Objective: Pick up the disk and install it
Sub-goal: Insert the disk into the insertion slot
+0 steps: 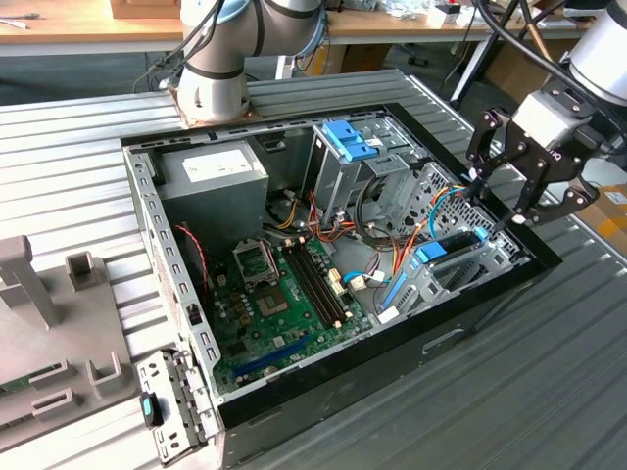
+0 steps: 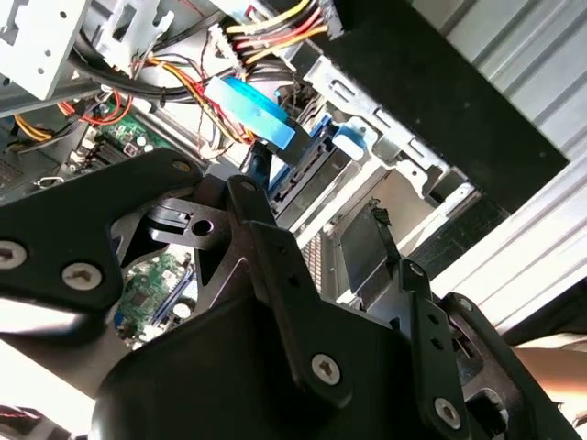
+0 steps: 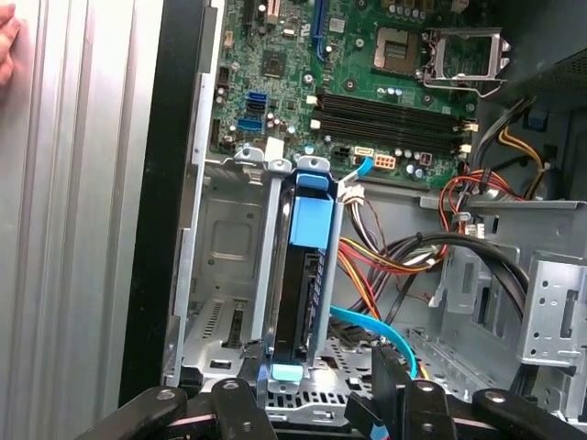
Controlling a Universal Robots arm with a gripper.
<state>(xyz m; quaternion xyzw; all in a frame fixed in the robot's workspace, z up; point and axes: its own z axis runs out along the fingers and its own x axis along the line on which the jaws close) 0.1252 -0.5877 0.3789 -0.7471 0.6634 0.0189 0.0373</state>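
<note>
Gripper (image 1: 498, 203) spread above disk (image 3: 303, 284), mostly sunk in drive bay (image 3: 225, 229).

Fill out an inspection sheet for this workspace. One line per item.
Surface: ridged grey metal table, with an open computer case lying on it.
Job's things: disk with blue rails, standing on edge in the case's drive bay.
Clutter: grey fixture block on the exterior view's left; light-blue latch plate on the upper cage.
Grippers: gripper open, hovers over the drive bay with nothing between its fingers.
Cables: red, yellow and orange wires beside the bay; light-blue data cable running past the disk.
Surroundings: arm base at the table's far edge; wooden bench behind; a hand on the table.
</note>
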